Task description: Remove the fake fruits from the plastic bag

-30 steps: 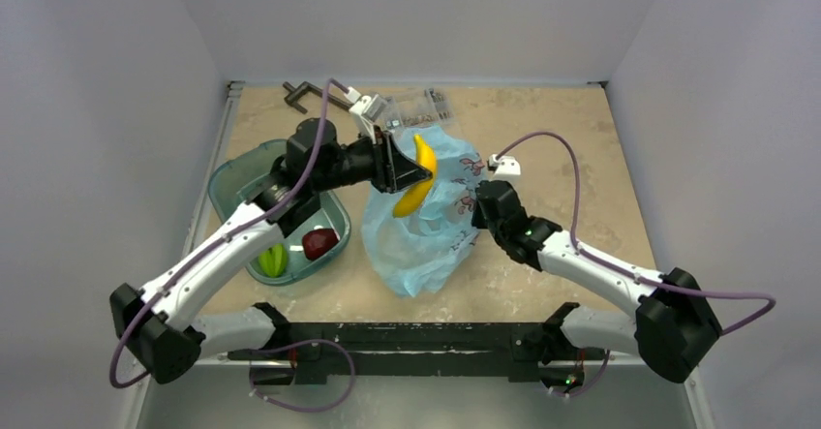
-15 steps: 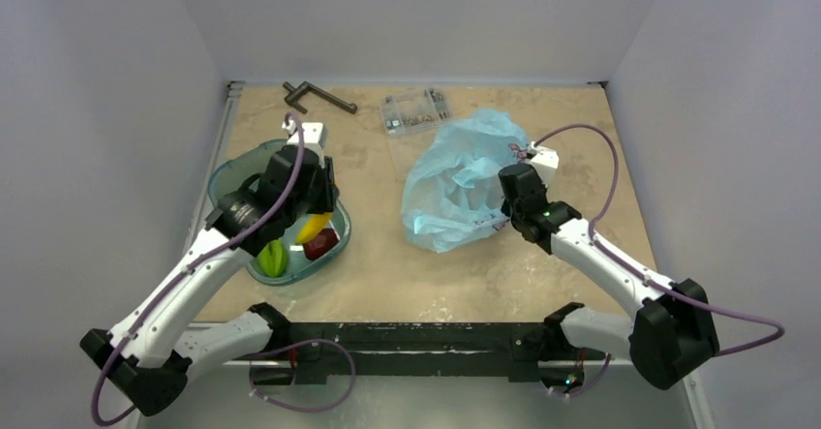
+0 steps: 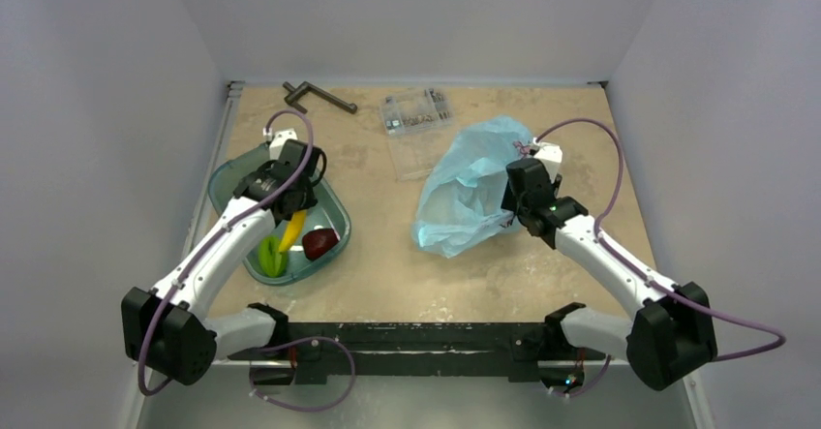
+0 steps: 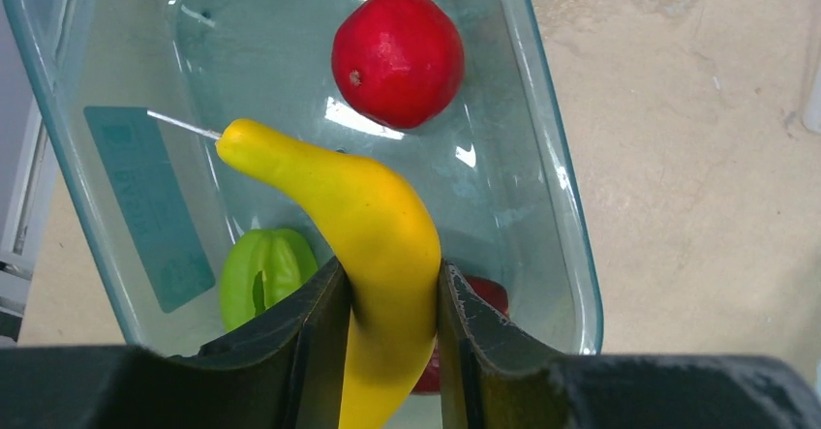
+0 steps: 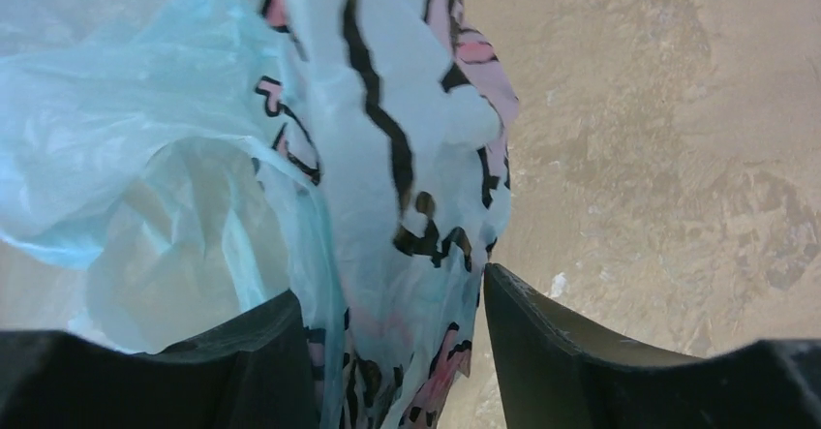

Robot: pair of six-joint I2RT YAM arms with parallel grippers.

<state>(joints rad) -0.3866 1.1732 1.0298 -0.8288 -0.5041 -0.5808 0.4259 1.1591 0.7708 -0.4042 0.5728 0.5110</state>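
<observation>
The left gripper (image 4: 389,289) is seen clamped on the lower part of a yellow banana (image 4: 360,206), both fingers (image 4: 308,337) pressed against its sides, with the fruit's tip held out over a teal tub (image 4: 566,226) at the left of the table (image 3: 387,255). Inside the tub a dark red apple (image 4: 397,58) lies past the banana's tip, and a green piece (image 4: 259,276) is partly hidden behind the left finger. Whether the banana touches the tub floor cannot be told.

On the right side of the table, the light-blue plastic bag (image 3: 465,187) is being released by the right gripper (image 5: 387,303), a bunched fold of its printed panel, marked in black and pink, being still between the two fingers. From above, the bag is shown crumpled and slumped to the left of that gripper, well apart from the tub.

A clear parts box (image 3: 416,111) and a dark metal tool (image 3: 315,95) are seen near the far edge.
</observation>
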